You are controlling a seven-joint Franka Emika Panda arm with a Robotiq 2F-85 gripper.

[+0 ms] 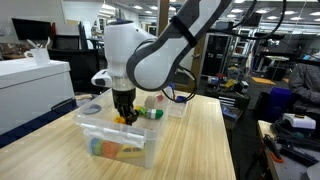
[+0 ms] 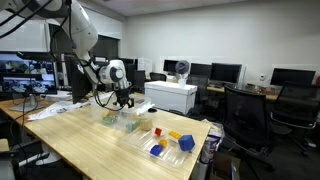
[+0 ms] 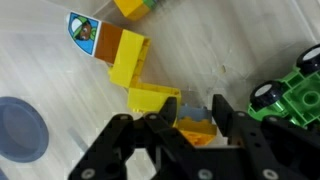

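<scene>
My gripper [image 3: 193, 106] reaches down into a clear plastic bin [image 1: 100, 128] on a wooden table. In the wrist view its two black fingers sit on either side of a small yellow-orange block [image 3: 194, 122]. Right beside that block lies a larger yellow block [image 3: 128, 62] with a brown part and a picture tile. A green toy vehicle [image 3: 293, 92] with black wheels lies to the right. The gripper also shows in both exterior views [image 1: 124, 112] [image 2: 124, 99], low in the bin.
A blue disc [image 3: 20, 130] lies at the left of the bin floor. A second clear bin [image 2: 172, 142] nearer the table end holds blue, yellow and red blocks. A white cabinet [image 1: 30, 85], office chairs and desks stand around the table [image 1: 200, 140].
</scene>
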